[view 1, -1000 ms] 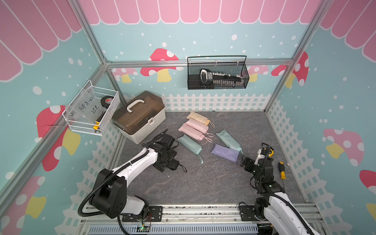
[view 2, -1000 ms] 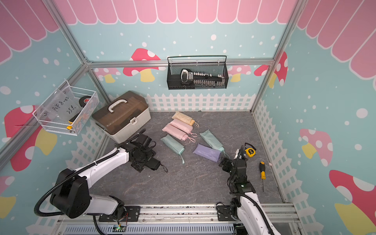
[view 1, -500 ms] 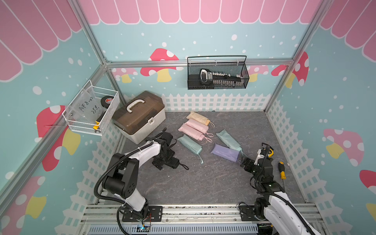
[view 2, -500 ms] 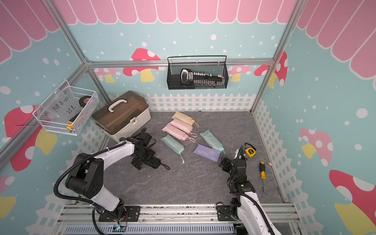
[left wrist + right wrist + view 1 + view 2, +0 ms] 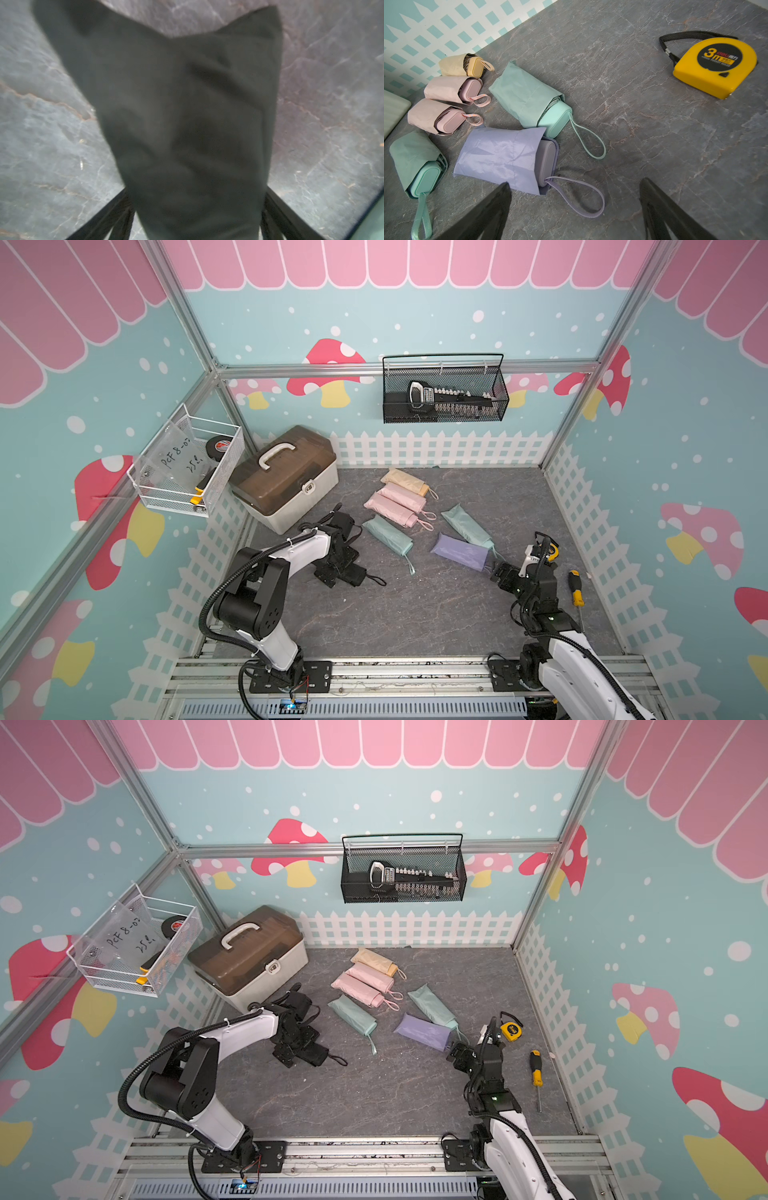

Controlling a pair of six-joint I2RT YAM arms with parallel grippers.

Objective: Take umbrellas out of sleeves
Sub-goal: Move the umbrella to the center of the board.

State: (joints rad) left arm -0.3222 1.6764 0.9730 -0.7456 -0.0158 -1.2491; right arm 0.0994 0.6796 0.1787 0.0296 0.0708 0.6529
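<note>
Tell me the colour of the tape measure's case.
Yellow tape measure, black label; clearest in the right wrist view.

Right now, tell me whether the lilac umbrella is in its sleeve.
In: the lilac sleeve covers the lilac umbrella; only its handle end sticks out.

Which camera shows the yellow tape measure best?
The right wrist view: the yellow tape measure lies close up, whole, with its 3 m label legible. In both top views it is small and the label unreadable. The left wrist view does not show it.
</note>
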